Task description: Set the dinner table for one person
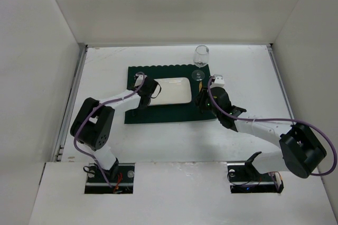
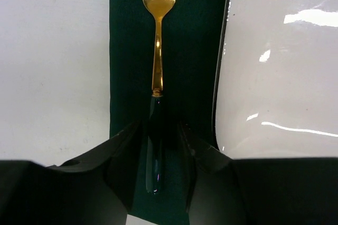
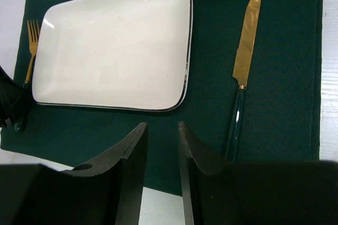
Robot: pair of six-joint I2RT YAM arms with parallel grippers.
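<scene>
On the white dinner table (image 1: 248,77) lies a dark green placemat (image 1: 158,114) with a white rectangular plate (image 1: 169,92) in its middle. Left of the plate rests a gold fork (image 2: 157,50), its dark handle on the mat between the fingers of my left gripper (image 2: 160,127), which is open with a gap on each side. A gold knife (image 3: 245,50) with a green handle lies right of the plate. Just left of that handle, my right gripper (image 3: 161,125) hangs open and empty over the mat's near edge. A wine glass (image 1: 201,55) stands upright at the mat's far right corner.
White walls enclose the table on the left, back and right. Thin metal rails (image 1: 79,77) run along its left and right edges. Both arm bases are bolted at the near edge, and the right arm's elbow (image 1: 301,151) juts toward the right wall.
</scene>
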